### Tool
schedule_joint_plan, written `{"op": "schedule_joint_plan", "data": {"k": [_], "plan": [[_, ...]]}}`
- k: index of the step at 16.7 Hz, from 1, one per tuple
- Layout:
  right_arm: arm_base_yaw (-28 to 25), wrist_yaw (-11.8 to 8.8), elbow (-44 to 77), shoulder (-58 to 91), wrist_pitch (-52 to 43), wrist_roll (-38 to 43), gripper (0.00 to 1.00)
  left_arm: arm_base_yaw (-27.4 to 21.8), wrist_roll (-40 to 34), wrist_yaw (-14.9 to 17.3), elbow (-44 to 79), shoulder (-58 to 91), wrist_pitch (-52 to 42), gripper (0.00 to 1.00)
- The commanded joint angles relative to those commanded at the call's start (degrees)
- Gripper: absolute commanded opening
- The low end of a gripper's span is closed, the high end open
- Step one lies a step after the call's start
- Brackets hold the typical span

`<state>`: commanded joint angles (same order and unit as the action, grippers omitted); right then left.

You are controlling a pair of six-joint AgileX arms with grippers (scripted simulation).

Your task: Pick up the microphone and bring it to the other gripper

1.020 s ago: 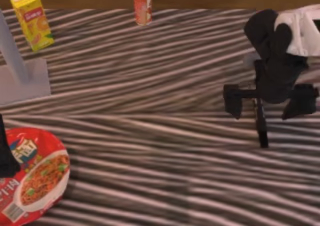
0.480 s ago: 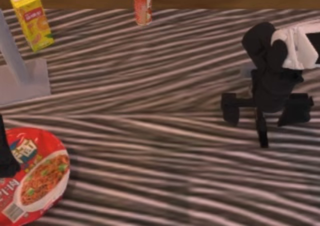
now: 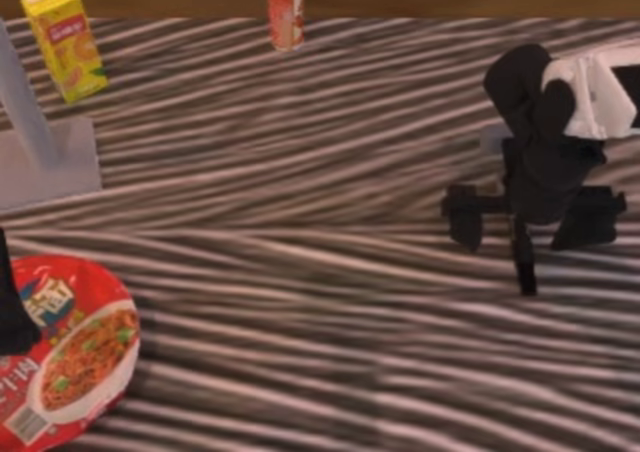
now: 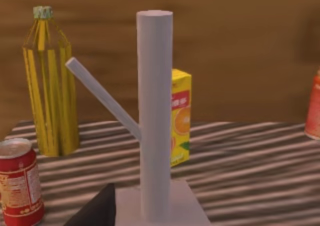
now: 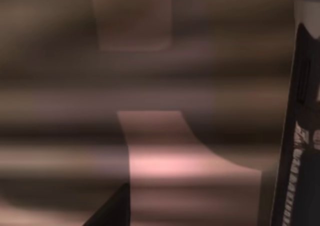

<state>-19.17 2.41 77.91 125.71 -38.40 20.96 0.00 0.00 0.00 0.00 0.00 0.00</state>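
The microphone (image 3: 523,262) lies on the striped table at the right. Only its thin black handle shows, pointing toward the near edge. Its head is hidden under my right arm. My right gripper (image 3: 528,217) hangs just over it, open wide. One finger (image 3: 464,217) stands left of the handle and the other (image 3: 592,217) right of it, neither touching. In the right wrist view the black handle (image 5: 300,136) runs along the picture's edge beside one fingertip (image 5: 112,208). My left gripper (image 3: 10,307), the other gripper, is parked at the table's left edge above the noodle bowl.
A red noodle bowl (image 3: 75,367) sits at the near left. A grey rack with an upright post (image 3: 55,162) (image 4: 155,111) stands behind it. A yellow juice carton (image 3: 65,40) and an orange can (image 3: 285,10) stand at the back. The left wrist view adds a yellow bottle (image 4: 50,86) and a red can (image 4: 17,183).
My right gripper has shifted slightly left and toward the near side over the microphone, and its fingers have drawn in a little. The microphone and left arm have not moved.
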Motion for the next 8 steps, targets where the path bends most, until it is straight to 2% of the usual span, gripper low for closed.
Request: {"op": "schedule_joint_plan", "data": {"k": [5,8], "plan": [[0.00,0.00,0.00,0.00,0.00,0.00,0.02,0.00,0.00,0.00,0.00,0.00,0.00,1.00],[0.00,0.00,0.00,0.00,0.00,0.00,0.00,0.00,0.00,0.00,0.00,0.00,0.00,1.00]]}}
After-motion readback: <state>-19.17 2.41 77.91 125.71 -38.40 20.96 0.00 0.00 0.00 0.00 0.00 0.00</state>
